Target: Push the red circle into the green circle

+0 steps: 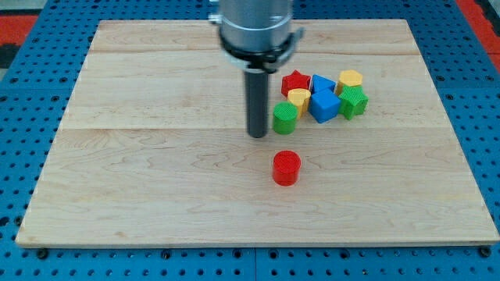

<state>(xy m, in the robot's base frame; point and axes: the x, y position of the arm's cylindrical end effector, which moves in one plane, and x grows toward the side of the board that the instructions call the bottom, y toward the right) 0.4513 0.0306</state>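
Red circle (286, 168) alone on bare wood, right of board centre, toward the view's bottom; upright, touching nothing. Green circle (284, 119) directly toward the view's top from it, clear gap between the two. Green circle at the left end of a tight cluster: yellow block (298, 101), rounded, pressed against its upper right; red star (294, 81) behind that; two blue blocks, one large cube-like (324, 105) and one (321, 83) partly hidden behind it, shape unclear. Green block (354, 101), shape unclear, at the cluster's right end, second yellow block (350, 79), hexagon-like, just above it.

My tip (258, 135) down on the board, just left of the green circle, narrow gap, not touching. Well apart from the red circle, up and to the view's left of it. Tool a plain rod, nothing to spread or pinch; holding nothing. Grey arm housing (255, 27) above, cut off by the view's top.

Wooden board (141, 172) on blue pegboard (16, 125).
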